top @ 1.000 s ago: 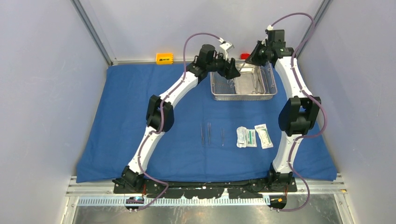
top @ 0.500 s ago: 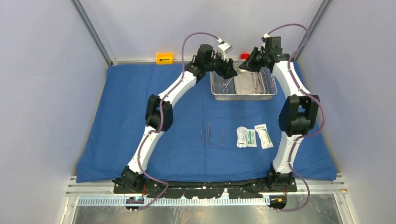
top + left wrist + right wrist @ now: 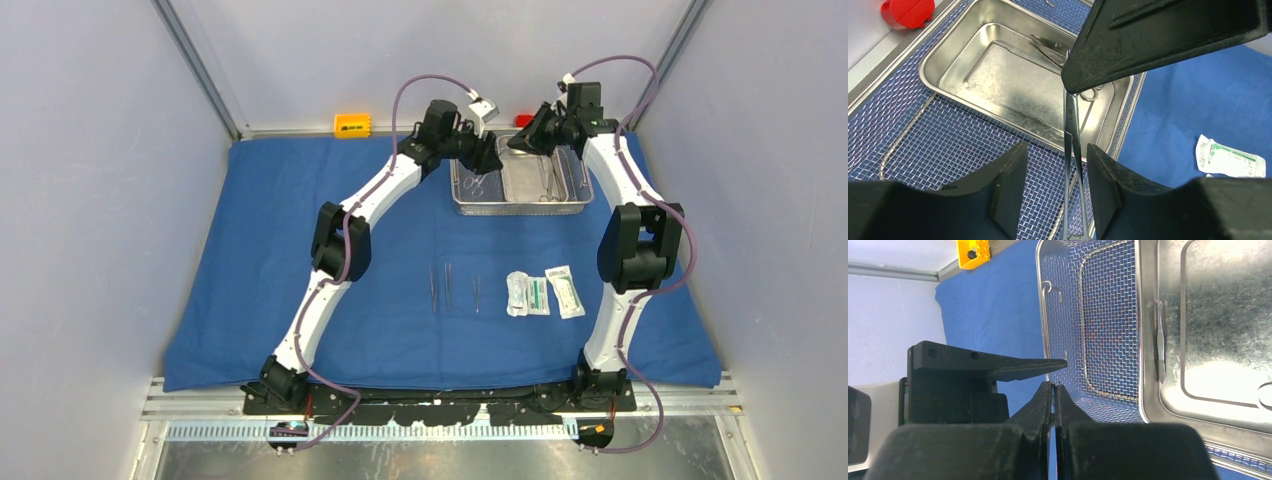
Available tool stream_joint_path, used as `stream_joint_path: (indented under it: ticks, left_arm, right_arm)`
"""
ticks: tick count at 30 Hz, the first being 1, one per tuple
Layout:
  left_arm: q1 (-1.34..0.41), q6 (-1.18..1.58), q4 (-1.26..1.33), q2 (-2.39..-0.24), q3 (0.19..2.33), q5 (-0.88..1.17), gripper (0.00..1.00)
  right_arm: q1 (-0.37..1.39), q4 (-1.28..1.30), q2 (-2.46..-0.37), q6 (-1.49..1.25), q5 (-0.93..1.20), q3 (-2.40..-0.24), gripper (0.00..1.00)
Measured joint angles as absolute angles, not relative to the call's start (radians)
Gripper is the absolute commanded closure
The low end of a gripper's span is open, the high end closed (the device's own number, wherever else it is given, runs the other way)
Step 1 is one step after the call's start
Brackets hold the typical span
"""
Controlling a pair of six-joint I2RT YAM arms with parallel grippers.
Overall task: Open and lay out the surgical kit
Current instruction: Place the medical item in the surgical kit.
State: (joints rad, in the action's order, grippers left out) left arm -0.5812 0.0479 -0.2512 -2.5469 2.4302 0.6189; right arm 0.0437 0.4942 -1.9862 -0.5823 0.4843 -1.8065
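On the blue cloth (image 3: 250,220) the mesh tray (image 3: 520,209) sat at 1 o'clock. Above it the right gripper (image 3: 1053,386) pinched a steel instrument (image 3: 1068,117) between parted fingers (image 3: 1008,185) of the left gripper (image 3: 1057,149). It looked like a handover, with the left closing next.

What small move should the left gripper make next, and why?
Probably close the left gripper on the steel instrument: it passes between the open fingers, above the mesh tray, while the right gripper seems to hold its far end.
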Motion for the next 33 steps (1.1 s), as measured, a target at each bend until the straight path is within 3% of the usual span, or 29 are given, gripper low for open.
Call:
stream_joint_path:
  ticks: [10, 18, 24, 33]
  left_arm:
    - [-0.582, 0.045, -0.26, -2.547, 2.43, 0.63, 0.7]
    - [-0.583, 0.048, -0.266, -2.547, 2.43, 0.631, 1.0]
    - [-0.585, 0.051, -0.271, -2.543, 2.423, 0.628, 1.0]
    - [-0.59, 0.101, -0.317, -2.415, 2.271, 0.493, 1.0]
  right_arm:
    - [0.044, 0.485, -1.986, -0.583, 0.485, -1.806, 1.0]
    - [0.044, 0.479, -1.986, -0.584, 0.485, -1.8, 0.99]
    - [0.044, 0.479, -1.986, -0.583, 0.488, -1.798, 0.99]
    - [0.046, 0.479, -1.968, -0.57, 0.509, -1.789, 0.55]
